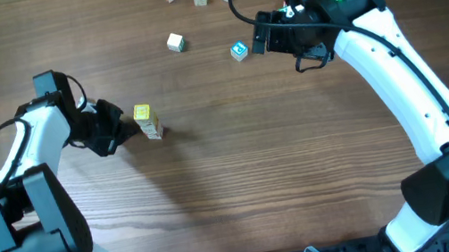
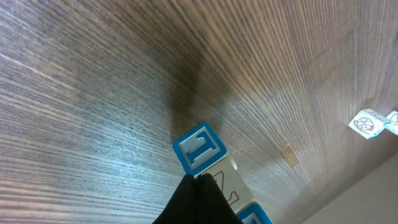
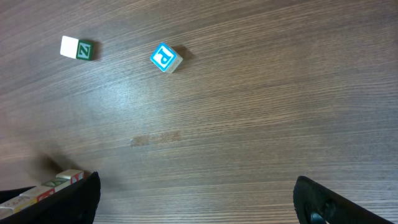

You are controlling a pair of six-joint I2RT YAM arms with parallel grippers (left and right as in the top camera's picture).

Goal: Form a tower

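Overhead: the tower [image 1: 149, 122] stands mid-bench [image 1: 243, 186], with the left tool [image 1: 121, 131] just beside it. Left wrist: that tool's tips are pressed together, clasping nothing. The cubes look light and tippy, so pinch them low on flat sides. Right wrist: the right tool [image 3: 196, 190] gapes empty, loose cubes [image 3: 165, 57] beyond — no containers.

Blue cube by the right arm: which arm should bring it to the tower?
Right, likely. The right arm hovers next to the blue cube, jaws open; the left arm sits across the table by the tower, jaws shut.
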